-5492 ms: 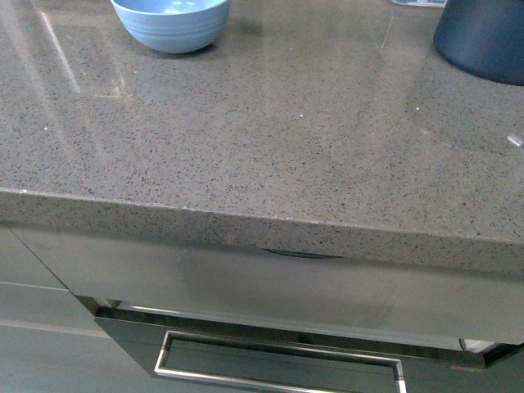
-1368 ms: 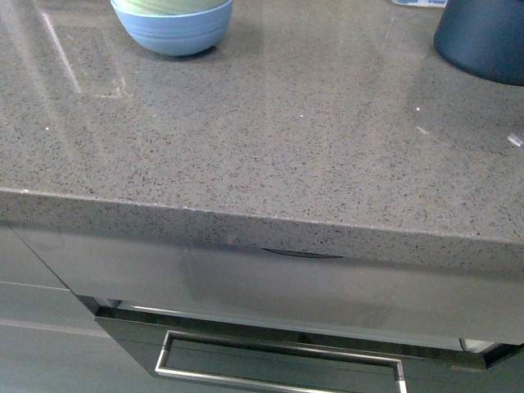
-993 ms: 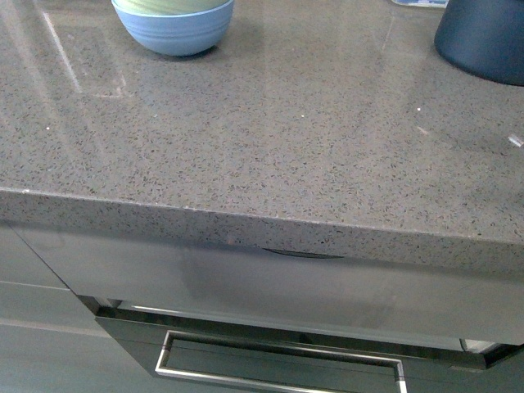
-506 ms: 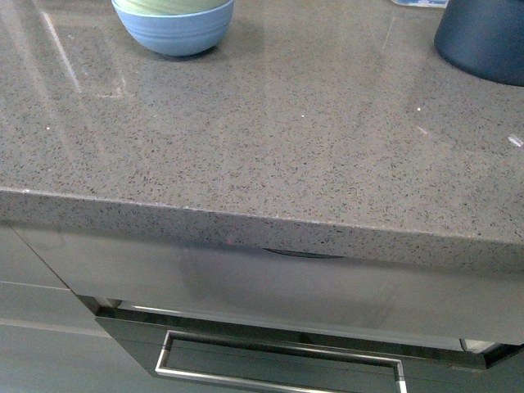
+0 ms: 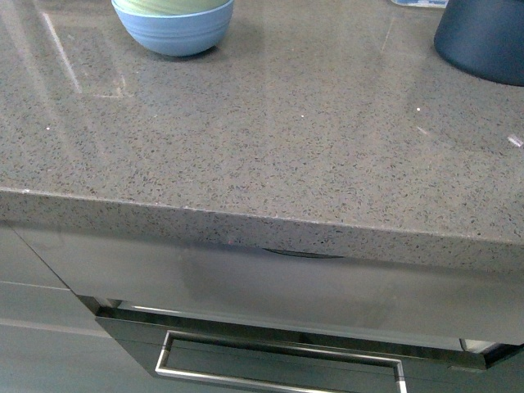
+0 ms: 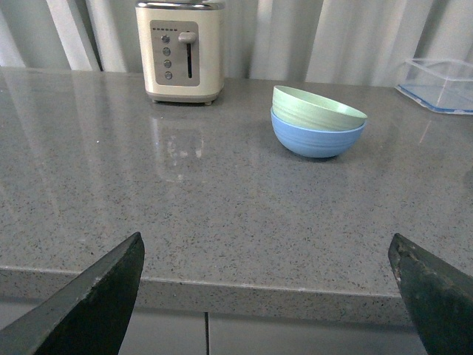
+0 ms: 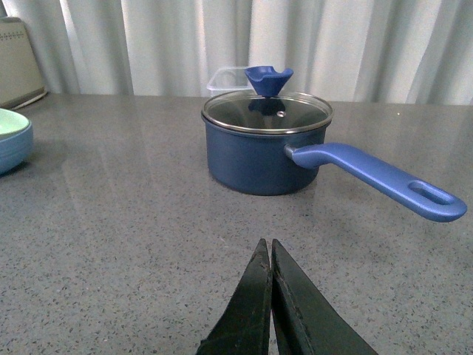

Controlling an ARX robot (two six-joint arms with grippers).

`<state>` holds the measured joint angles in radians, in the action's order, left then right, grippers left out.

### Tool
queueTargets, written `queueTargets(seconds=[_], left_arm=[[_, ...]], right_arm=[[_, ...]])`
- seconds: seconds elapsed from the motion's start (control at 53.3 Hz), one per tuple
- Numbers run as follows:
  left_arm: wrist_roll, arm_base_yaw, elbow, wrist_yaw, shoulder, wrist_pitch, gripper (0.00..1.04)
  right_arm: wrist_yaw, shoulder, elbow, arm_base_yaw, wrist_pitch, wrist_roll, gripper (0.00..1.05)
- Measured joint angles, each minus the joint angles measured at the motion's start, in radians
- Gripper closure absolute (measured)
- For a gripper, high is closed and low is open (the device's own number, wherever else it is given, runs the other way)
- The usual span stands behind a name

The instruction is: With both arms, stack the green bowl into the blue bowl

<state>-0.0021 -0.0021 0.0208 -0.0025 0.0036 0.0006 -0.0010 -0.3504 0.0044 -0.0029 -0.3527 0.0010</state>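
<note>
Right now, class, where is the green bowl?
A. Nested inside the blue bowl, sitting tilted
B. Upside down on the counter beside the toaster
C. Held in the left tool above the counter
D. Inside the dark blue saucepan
A: in the left wrist view the green bowl sits tilted inside the blue bowl, and no tool touches it.

No words, brands or numbers can be read anywhere. The toaster (image 6: 179, 50) has a control panel whose markings are too small to make out.
</note>
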Motion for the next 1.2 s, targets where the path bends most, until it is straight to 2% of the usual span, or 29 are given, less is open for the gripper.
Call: queueTargets(seconds=[0.506, 0.637, 1.031, 1.2], left_arm=[[0.000, 0.000, 0.000, 0.000, 0.000, 0.000, 0.07], [0.000, 0.000, 0.000, 0.000, 0.000, 0.000, 0.07], [0.000, 0.000, 0.000, 0.000, 0.000, 0.000, 0.07], [0.000, 0.000, 0.000, 0.000, 0.000, 0.000, 0.07]], right_arm=[[0.000, 0.177, 0.000, 0.000, 0.175, 0.000, 1.04], [0.000, 0.323, 0.001, 0.000, 0.345, -0.001, 1.04], [0.000, 0.346, 0.001, 0.000, 0.351, -0.001, 1.04], [0.000, 0.346, 0.001, 0.000, 0.351, -0.001, 0.69]])
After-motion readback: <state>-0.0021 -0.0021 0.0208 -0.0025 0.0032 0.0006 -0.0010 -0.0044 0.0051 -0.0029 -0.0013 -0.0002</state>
